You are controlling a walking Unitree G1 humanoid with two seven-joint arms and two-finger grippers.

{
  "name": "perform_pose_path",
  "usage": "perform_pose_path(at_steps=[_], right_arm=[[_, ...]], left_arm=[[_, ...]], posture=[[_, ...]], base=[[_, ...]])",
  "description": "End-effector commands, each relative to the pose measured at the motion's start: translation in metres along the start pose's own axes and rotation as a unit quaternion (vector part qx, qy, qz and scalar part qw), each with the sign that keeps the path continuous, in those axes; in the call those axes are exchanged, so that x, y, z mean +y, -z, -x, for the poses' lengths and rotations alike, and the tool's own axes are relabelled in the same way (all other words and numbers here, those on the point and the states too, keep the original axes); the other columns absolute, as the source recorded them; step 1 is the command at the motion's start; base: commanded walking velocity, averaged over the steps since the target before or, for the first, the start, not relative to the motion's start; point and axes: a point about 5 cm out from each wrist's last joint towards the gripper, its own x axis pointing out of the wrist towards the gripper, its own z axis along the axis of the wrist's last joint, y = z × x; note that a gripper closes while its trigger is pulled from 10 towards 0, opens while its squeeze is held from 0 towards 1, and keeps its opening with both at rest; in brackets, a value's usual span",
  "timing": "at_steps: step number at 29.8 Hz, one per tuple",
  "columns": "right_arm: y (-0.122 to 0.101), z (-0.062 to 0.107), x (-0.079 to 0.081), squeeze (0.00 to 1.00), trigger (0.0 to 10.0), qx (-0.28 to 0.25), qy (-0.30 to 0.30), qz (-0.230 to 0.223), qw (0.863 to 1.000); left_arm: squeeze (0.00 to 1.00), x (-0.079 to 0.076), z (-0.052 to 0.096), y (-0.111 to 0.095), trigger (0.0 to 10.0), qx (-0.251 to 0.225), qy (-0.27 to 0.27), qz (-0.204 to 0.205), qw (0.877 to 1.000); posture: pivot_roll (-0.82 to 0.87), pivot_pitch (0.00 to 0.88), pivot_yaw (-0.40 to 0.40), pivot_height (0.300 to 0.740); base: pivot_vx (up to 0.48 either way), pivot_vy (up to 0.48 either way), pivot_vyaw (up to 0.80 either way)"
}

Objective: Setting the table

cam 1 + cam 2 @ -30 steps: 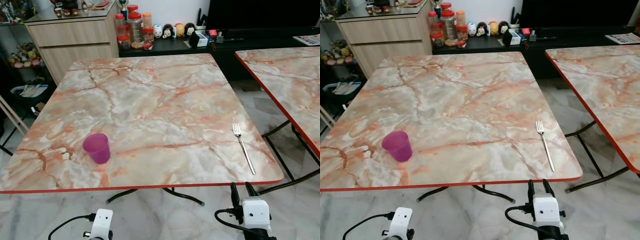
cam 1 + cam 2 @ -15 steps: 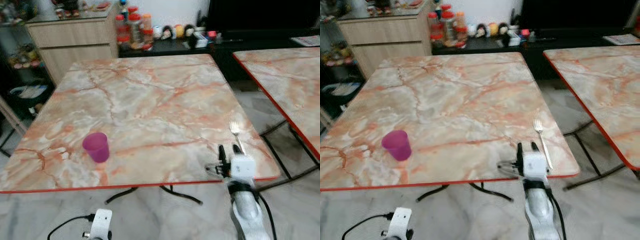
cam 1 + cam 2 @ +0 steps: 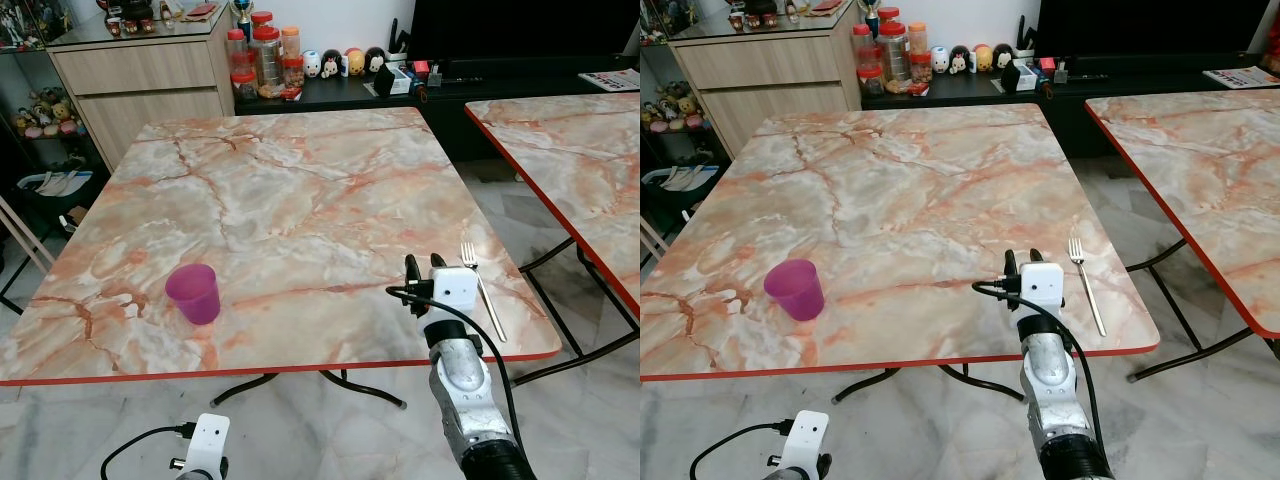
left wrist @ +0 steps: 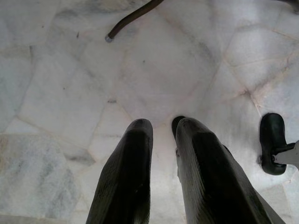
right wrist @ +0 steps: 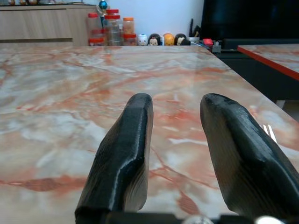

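Right now the right claw [image 3: 424, 264] sits over the counter [image 3: 300, 190] w/ fingers apart, empty. Fork [image 3: 483, 289] lies just beside it at 3 o'clock; purple cup [image 3: 193, 294] well off at 9. Swing right, square up along the handle (judging), then close. Left claw [image 4: 161, 128] hangs low, narrow gap.

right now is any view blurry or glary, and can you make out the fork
Both eye views are sharp and evenly lit; the fork lies clear right of the right gripper. Right wrist view: fingers soft up close, pale sheen on the table. Left wrist view: bright floor.
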Motion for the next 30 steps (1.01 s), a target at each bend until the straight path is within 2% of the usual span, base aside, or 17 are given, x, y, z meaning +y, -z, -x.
perform_pose_path(at_steps=[1, 16, 30], right_arm=[[-0.0003, -0.0023, -0.0015, 0.00, 10.0, 0.000, 0.000, -0.005, 1.000], [0.0056, -0.0009, -0.0027, 0.00, 10.0, 0.007, -0.005, -0.008, 1.000], [0.0041, -0.0043, -0.0034, 0.00, 10.0, 0.005, 0.000, -0.011, 1.000]], left_arm=[[0.00, -0.0014, 0.0005, 0.0026, 10.0, 0.002, 0.000, -0.009, 1.000], [0.00, -0.0055, 0.0002, 0.0024, 10.0, 0.003, 0.000, 0.001, 1.000], [0.00, -0.0021, 0.0007, 0.0047, 10.0, 0.006, -0.005, 0.007, 1.000]], posture=[[-0.10, 0.000, 0.016, 0.740], [-0.10, 0.000, 0.004, 0.740], [-0.09, 0.000, 0.006, 0.740]], base=[[0.000, -0.304, 0.00], [0.000, -0.305, 0.00], [0.000, 0.000, 0.00]])
